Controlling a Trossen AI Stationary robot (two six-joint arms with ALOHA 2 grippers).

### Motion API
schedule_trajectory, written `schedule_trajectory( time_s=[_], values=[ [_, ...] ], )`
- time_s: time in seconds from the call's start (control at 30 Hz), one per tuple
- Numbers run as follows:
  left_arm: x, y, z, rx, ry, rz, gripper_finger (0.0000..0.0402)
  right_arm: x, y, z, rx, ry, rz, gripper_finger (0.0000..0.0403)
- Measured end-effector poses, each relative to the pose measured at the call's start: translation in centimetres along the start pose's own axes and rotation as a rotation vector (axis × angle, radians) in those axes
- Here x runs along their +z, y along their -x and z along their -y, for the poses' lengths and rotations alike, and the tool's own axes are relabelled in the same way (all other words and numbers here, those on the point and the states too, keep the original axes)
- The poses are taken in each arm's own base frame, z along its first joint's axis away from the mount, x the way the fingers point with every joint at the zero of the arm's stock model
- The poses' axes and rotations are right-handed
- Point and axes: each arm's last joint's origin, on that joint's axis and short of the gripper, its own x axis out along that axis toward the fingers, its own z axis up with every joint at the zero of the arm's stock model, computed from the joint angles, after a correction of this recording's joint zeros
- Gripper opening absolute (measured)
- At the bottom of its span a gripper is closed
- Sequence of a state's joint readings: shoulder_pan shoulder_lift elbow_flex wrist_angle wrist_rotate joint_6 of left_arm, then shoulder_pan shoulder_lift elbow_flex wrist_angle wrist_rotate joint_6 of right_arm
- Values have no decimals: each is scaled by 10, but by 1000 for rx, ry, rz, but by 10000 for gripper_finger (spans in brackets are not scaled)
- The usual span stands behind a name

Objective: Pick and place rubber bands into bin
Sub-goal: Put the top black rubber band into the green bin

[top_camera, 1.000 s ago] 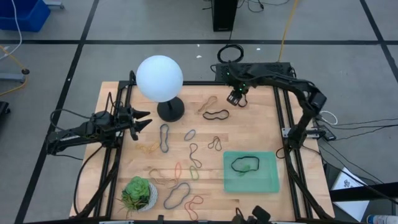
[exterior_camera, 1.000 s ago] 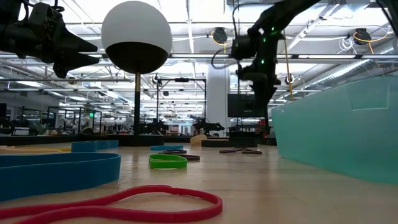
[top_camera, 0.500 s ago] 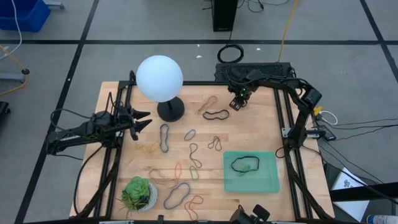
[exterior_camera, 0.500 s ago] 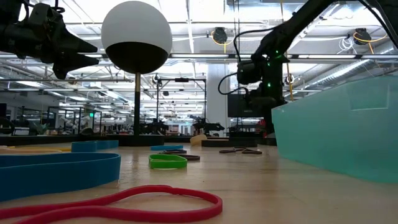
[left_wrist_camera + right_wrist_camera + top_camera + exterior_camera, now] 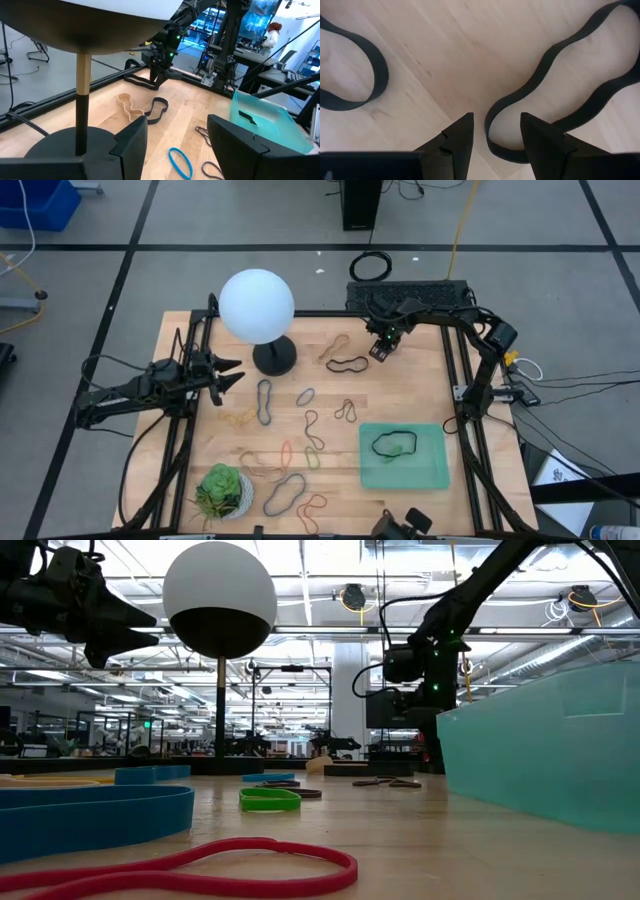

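My right gripper (image 5: 376, 350) is open and low over the table's far right part. Its fingertips (image 5: 496, 120) stand on either side of the end of a wavy black rubber band (image 5: 347, 364) that lies flat on the wood (image 5: 555, 80). A tan band (image 5: 335, 345) lies just beside another black one. The mint-green bin (image 5: 432, 468) sits near the right front edge, with a black band (image 5: 392, 445) in it. My left gripper (image 5: 235, 373) is open and empty, raised at the table's left next to the lamp.
A lamp with a white globe (image 5: 256, 305) and a black base (image 5: 273, 358) stands at the far left. A white pot with a succulent (image 5: 222, 492) stands at the near left. Several bands lie scattered over the middle (image 5: 312, 425). Another black loop (image 5: 350, 75) lies near my right gripper.
My right gripper has gone down toward the table, onto the end of the wavy black band, and a little toward the near edge. It has stayed open.
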State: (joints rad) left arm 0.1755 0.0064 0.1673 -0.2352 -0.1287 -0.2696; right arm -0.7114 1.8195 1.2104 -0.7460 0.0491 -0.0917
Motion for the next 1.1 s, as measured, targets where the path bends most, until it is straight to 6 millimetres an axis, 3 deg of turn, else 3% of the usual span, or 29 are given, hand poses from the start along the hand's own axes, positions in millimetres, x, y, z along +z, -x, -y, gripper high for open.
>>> schedule_trajectory(
  time_s=[0.63, 1.1],
  values=[
    [0, 0, 0, 0, 0, 0, 212, -12, -16, 7, -2, -2, -1, 148],
    [0, 0, 0, 3, 0, 1, 212, -15, -18, 5, 10, 26, -7, 8]
  ],
)
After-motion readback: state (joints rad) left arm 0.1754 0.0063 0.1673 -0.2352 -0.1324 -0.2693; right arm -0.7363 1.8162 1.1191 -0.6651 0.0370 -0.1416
